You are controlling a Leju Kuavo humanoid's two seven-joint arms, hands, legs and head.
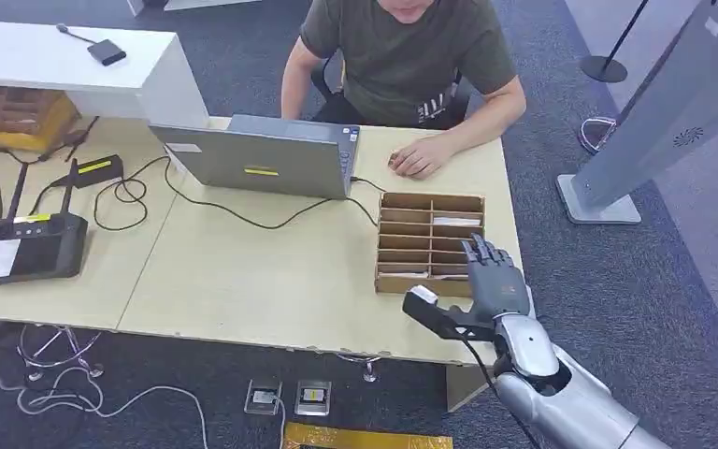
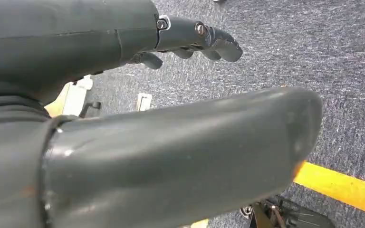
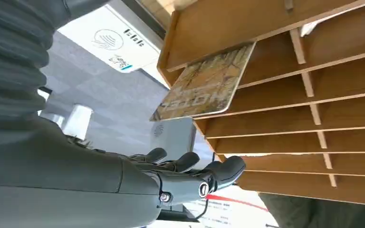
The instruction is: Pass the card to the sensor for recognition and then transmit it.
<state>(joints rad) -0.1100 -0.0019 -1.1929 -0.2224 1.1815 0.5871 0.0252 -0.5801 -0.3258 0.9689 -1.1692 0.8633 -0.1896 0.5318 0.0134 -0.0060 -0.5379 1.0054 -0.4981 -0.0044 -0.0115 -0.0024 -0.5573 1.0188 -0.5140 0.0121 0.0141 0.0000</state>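
Right wrist view: card [image 3: 204, 85] pokes out of a slot of the wooden rack [image 3: 285, 123], just beyond the right hand [image 3: 171, 175], whose fingers are spread and hold nothing. From the head view that hand [image 1: 494, 281] hovers at the rack's [image 1: 430, 241] near end, card too small to tell. Left hand [image 2: 190, 40] hangs over carpet, fingers loosely apart, empty.

My right hand [image 1: 496, 281] covers the near right corner of the wooden rack [image 1: 430, 201], so the slots there are hidden. The card [image 3: 204, 85] sits partly inside a slot; its print reads "HOTEL", upside down. At the tabletop's far edge the person [image 1: 402, 47] is cut off by the picture's top edge.
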